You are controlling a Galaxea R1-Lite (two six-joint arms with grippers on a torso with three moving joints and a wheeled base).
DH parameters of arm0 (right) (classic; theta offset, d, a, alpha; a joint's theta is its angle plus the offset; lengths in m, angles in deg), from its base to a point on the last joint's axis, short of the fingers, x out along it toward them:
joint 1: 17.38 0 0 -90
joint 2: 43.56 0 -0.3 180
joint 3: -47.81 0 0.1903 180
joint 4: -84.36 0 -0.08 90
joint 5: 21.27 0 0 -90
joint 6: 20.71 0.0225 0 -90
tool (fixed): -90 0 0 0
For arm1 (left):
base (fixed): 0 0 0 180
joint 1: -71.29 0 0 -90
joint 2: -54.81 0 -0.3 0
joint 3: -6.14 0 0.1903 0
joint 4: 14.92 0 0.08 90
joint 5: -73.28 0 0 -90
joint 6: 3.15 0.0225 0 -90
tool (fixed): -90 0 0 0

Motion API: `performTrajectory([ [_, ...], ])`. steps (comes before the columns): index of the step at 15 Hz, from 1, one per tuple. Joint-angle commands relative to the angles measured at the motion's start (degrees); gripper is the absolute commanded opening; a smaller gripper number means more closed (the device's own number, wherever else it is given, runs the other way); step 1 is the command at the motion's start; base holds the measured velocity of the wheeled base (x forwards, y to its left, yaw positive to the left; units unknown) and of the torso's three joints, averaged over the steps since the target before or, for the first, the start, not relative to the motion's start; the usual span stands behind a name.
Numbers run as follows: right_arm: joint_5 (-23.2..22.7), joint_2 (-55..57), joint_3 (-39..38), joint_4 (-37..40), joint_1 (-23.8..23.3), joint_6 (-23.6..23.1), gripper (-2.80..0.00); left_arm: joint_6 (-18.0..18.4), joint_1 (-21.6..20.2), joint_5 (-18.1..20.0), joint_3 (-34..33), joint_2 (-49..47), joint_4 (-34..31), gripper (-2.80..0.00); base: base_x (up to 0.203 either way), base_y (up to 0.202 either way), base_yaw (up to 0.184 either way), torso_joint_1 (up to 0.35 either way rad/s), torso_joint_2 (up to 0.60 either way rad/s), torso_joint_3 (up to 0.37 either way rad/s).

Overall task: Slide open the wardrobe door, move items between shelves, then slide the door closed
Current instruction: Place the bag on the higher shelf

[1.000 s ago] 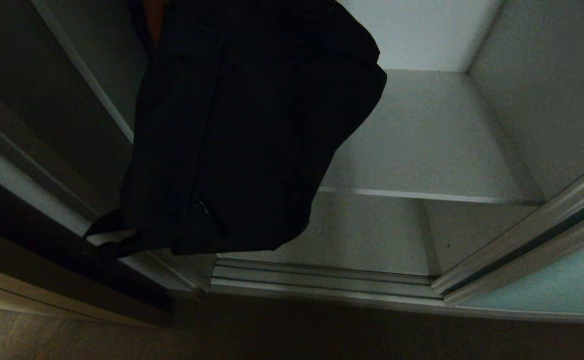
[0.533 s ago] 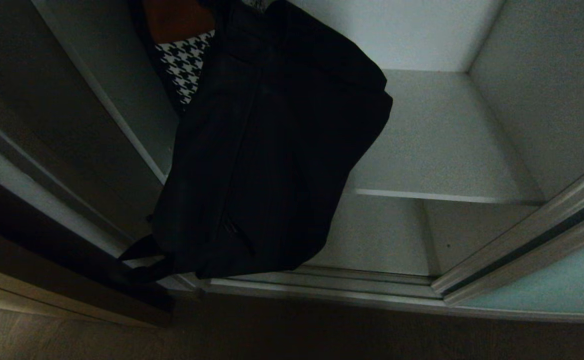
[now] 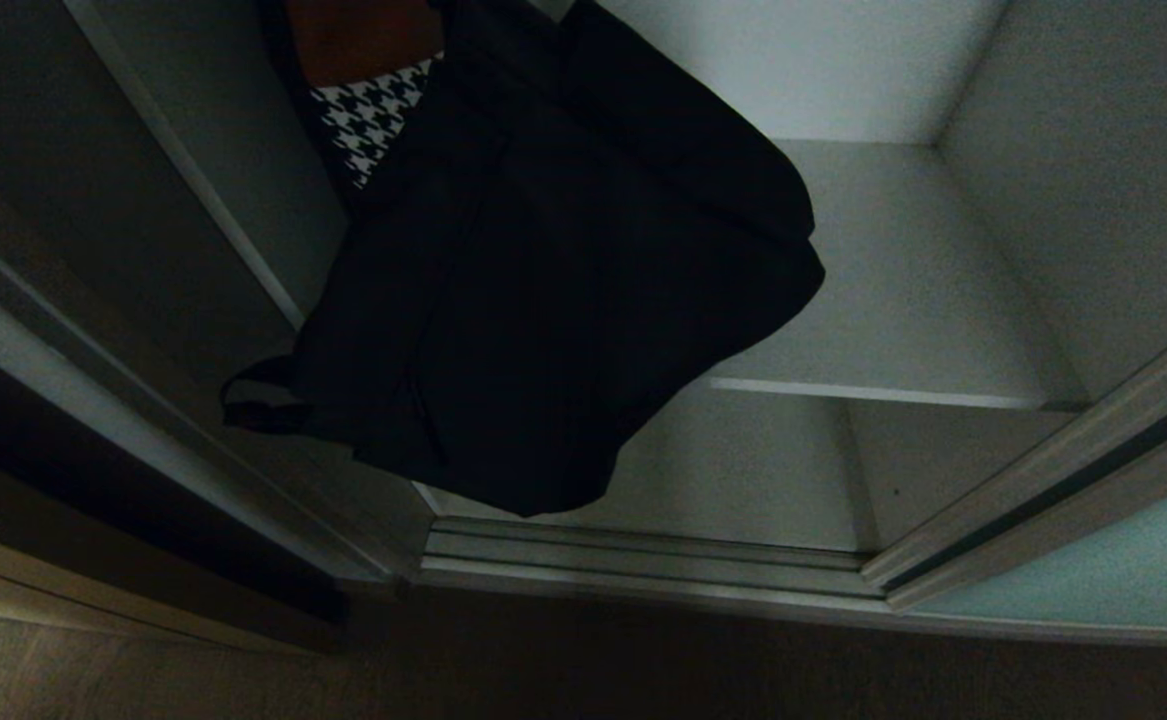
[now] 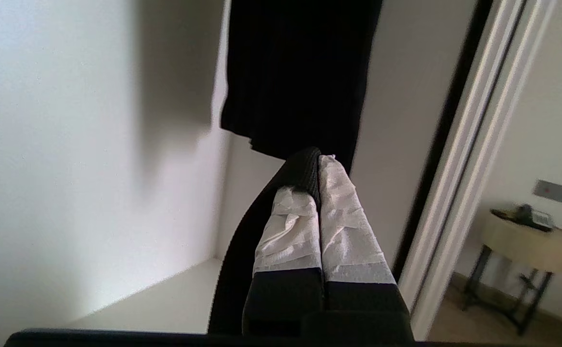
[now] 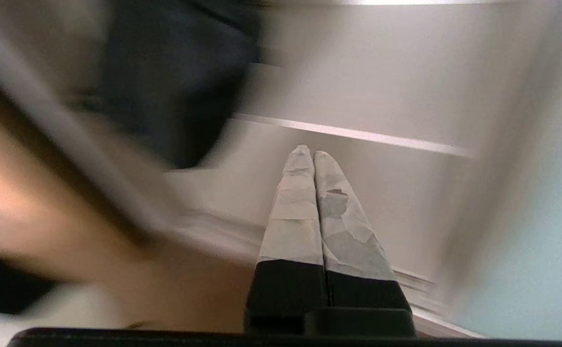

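A soft black fabric bundle (image 3: 553,270) is seen hanging in the open wardrobe, over the left part of the shelves, its matte cloth creased in long folds and its lower edge sagging to a blunt rounded corner. A thin looped strap (image 3: 255,400) dangles from its near-left side. The left gripper (image 4: 315,166) is closed, and a black strap (image 4: 266,207) is pinched between its pale tape-wrapped fingers, with dark cloth hanging just beyond it. The upper shelf (image 3: 893,300) is a flat, matte white-grey board with a thin pale front edge; a lower shelf (image 3: 743,480) lies beneath it. A ridged silver track (image 3: 643,565) runs along the near threshold. At the right, the frosted teal-blue sliding door (image 3: 1093,570) is set in a slim silver frame. The right gripper (image 5: 312,156) is shut on nothing, before the shelves; that view is blurred. A houndstooth patch (image 3: 373,115) shows behind the bundle.
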Motion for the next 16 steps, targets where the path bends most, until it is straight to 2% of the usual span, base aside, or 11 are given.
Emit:
performTrajectory([
  [1, -7.53, 6.77, 3.91, -0.03, -1.22, 3.22, -2.8, 0.38, 0.42, 0.19, -0.03, 0.41, -0.27, -2.8, 0.0, 0.0, 0.0, 0.0, 0.0, 0.0],
  [3, -14.59, 12.33, 6.52, -2.27, -3.48, 8.73, -2.8, 0.47, 0.6, 0.19, -0.03, 0.24, -0.36, -2.8, 0.0, 0.0, 0.0, 0.0, 0.0, 0.0],
  [5, -21.41, 17.18, 7.4, -6.13, -6.05, 11.49, -2.8, 0.47, 1.11, 0.19, -0.03, -0.01, -0.46, -2.8, 0.0, 0.0, 0.0, 0.0, 0.0, 0.0],
  [10, -35.85, 25.09, 9.64, -7.8, -7.32, 12.73, -2.8, 0.55, 2.07, 0.19, -0.03, 0.4, -1.15, -2.8, 0.0, 0.0, 0.0, 0.0, 0.0, 0.0],
  [13, -41.04, 29.86, 10.55, -7.83, -7.32, 13.81, -2.8, 0.72, 2.88, 0.19, -0.03, 0.85, -1.23, -2.8, 0.0, 0.0, 0.0, 0.0, 0.0, 0.0],
  [16, -42.09, 37.51, 15.4, -7.88, -6.98, 14.02, -2.8, 2.28, 2.92, -0.03, -0.07, -0.38, -1.56, -2.8, 0.0, 0.0, 0.0, 0.0, 0.0, 0.0],
])
